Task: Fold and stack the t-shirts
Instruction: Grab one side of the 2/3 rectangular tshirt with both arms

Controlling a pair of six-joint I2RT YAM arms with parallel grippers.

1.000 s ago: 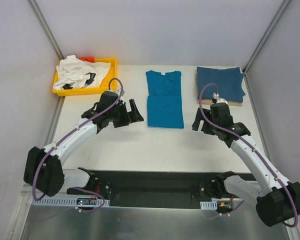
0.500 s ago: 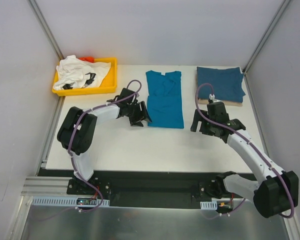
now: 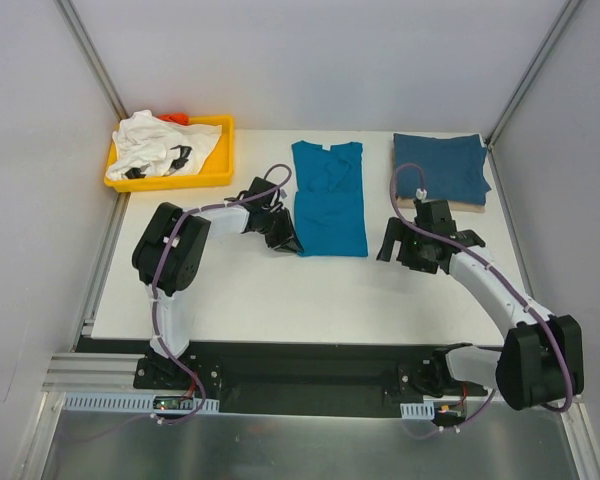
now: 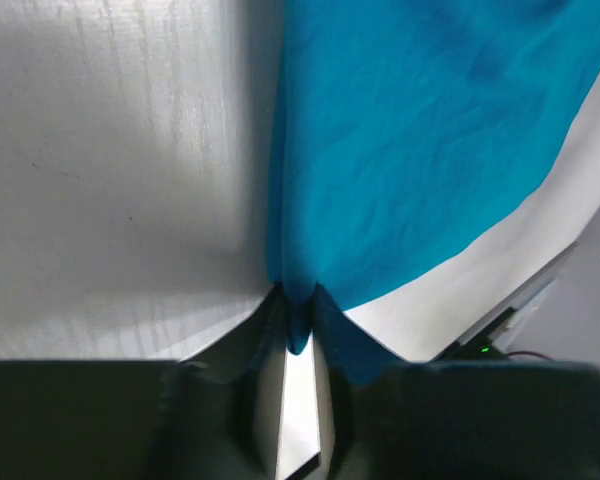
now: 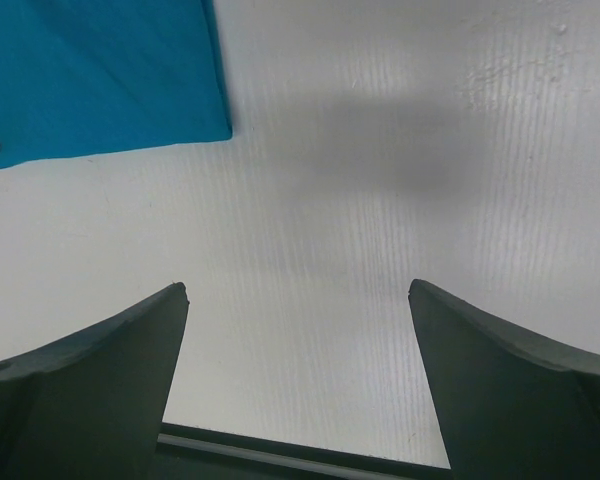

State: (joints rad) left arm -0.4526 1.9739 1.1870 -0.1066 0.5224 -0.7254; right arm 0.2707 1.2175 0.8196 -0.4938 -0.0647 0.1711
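Left gripper [image 4: 297, 300] has fingers nearly together, pinched on the near-left edge of the teal t-shirt [image 3: 330, 200], which otherwise lies flat beyond them. Right gripper [image 5: 298, 290] is spread wide and empty, with the shirt's near-right corner ahead-left of its fingers. The cloth looks light and limp and will likely sag, so near corners are the best hold. Darker blue t-shirt [image 3: 442, 168] sits folded beyond the right fingers. Yellow tray [image 3: 180, 181], well left of the left fingers, holds the crumpled white t-shirt [image 3: 155, 145] and an orange item [image 3: 177, 118].

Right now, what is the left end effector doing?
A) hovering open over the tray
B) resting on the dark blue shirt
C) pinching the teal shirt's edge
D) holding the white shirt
C: in the left wrist view, the left end effector grips the edge of the teal shirt.
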